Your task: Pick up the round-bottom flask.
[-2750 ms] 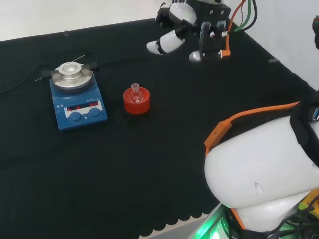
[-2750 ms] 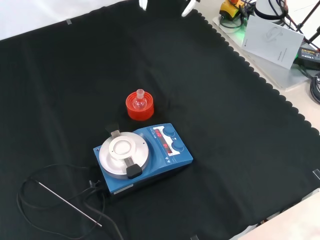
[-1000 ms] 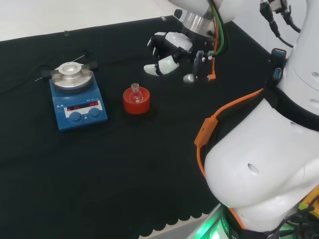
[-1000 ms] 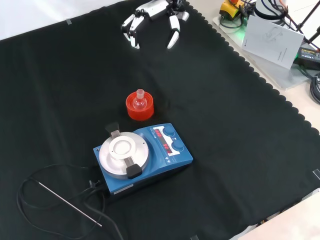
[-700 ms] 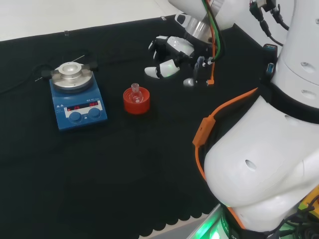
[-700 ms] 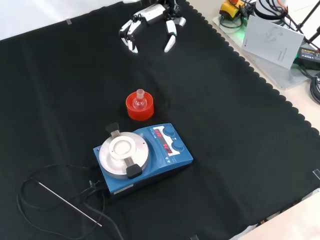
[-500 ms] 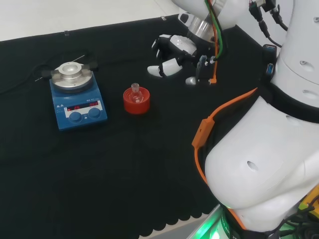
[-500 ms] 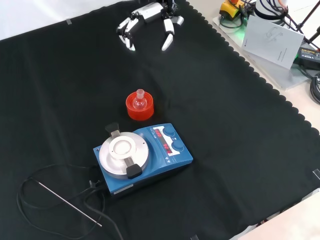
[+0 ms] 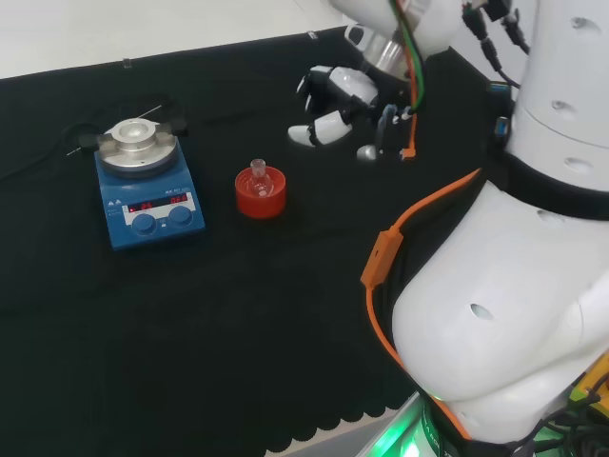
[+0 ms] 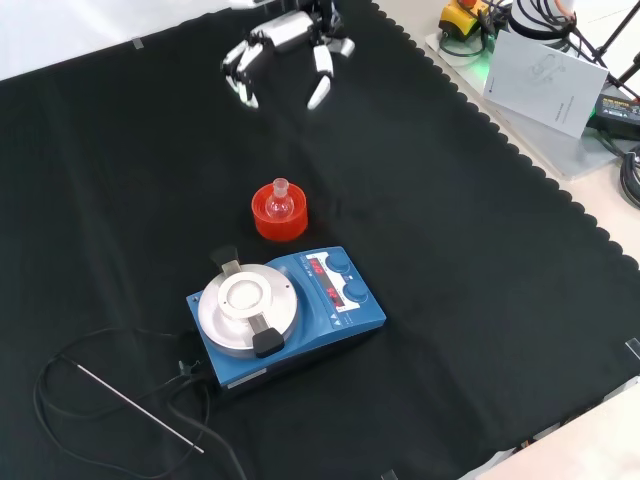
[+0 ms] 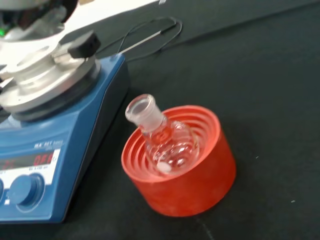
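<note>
A small clear round-bottom flask (image 9: 258,178) (image 10: 281,199) (image 11: 163,136) sits neck up in a red ribbed stand (image 9: 260,195) (image 10: 280,217) (image 11: 195,187); a small white object lies inside its bulb. The black and white hand (image 9: 328,99) (image 10: 280,45) hovers above the cloth, apart from the flask: up and to the right of it in the head view, well beyond it in the front view. Its fingers are spread and loosely bent, holding nothing.
A blue stirrer hotplate (image 9: 147,188) (image 10: 288,314) (image 11: 45,150) with a round metal top stands just beside the stand. A thin metal probe and black cable (image 10: 130,405) lie by it. The arm's big white links (image 9: 514,286) fill the head view's right. Papers (image 10: 545,70) lie off the cloth.
The hand has come down from the far edge towards the flask, then shifted left in the front view. The flask, stand and hotplate have not moved.
</note>
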You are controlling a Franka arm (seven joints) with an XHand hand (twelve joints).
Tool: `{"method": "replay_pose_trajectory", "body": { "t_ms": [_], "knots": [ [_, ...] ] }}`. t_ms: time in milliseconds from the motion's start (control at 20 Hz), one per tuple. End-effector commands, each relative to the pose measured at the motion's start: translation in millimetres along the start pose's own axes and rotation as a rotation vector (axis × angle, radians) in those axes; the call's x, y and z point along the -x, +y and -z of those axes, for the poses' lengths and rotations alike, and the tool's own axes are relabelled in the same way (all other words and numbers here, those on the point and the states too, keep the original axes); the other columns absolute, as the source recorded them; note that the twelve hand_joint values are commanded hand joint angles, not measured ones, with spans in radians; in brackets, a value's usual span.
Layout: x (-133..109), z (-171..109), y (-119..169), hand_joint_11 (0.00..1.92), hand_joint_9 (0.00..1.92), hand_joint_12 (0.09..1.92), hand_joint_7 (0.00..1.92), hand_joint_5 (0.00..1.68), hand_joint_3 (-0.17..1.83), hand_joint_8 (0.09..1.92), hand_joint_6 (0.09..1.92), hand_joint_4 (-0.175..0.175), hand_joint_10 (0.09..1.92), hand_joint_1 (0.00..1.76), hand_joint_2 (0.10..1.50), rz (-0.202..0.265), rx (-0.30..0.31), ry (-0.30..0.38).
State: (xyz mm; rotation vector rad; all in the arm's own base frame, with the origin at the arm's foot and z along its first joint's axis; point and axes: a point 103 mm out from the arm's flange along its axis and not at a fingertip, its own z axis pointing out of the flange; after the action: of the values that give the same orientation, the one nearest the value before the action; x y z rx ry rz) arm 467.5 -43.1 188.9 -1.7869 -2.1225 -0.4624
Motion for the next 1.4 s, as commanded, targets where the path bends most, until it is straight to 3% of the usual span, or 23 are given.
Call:
{"method": "replay_pose_trajectory", "body": {
  "t_ms": [50, 900, 1400],
  "knots": [
    [-3, -31, 32, 0.22, 0.68, 1.49, 0.7, 0.35, 0.81, 0.92, 0.94, -0.138, 0.92, 0.81, 0.39, 0.044, -0.038, 0.014],
    [6, -54, 63, 0.22, 0.69, 1.49, 0.72, 0.35, 0.81, 0.93, 0.96, -0.14, 0.92, 0.83, 0.39, 0.081, -0.066, 0.071],
    [-1, -67, 71, 0.21, 0.69, 1.49, 0.73, 0.35, 0.81, 0.93, 0.97, -0.141, 0.92, 0.83, 0.39, 0.093, -0.093, 0.08]
  ]
}}
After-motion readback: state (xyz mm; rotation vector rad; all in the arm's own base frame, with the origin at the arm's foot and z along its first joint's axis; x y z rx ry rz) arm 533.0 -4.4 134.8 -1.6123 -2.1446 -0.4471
